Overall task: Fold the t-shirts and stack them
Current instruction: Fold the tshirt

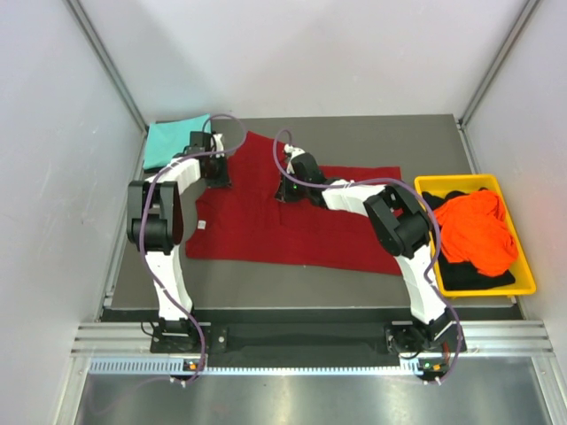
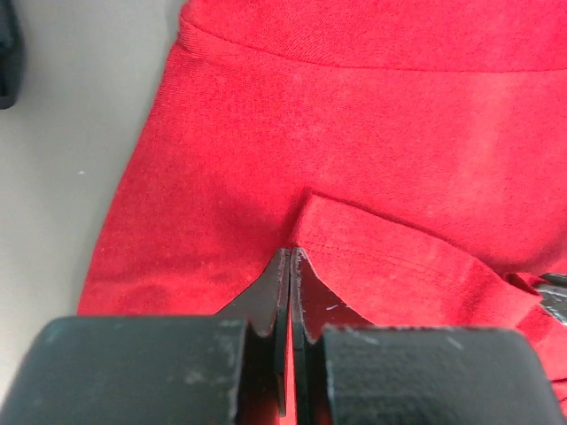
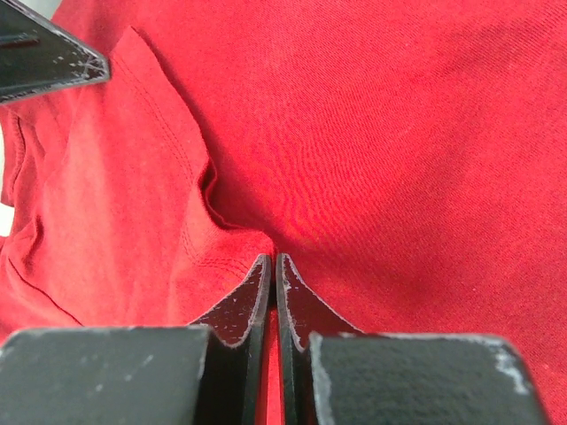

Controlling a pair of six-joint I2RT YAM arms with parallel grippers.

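The large dark red t-shirt [image 1: 292, 221] lies spread across the middle of the table. My left gripper [image 1: 218, 177] is shut on a fold of its hem edge [image 2: 354, 239] at the shirt's far left. My right gripper [image 1: 285, 190] is shut on a raised fold of the same shirt [image 3: 230, 248] near its far middle. A teal t-shirt [image 1: 173, 137] lies folded at the far left corner. A bright orange t-shirt [image 1: 478, 230] and a black one [image 1: 474, 276] lie in the bin.
The yellow plastic bin [image 1: 527, 274] stands at the table's right edge. White walls enclose the table on the left, back and right. Bare grey table [image 2: 71, 177] shows left of the red shirt.
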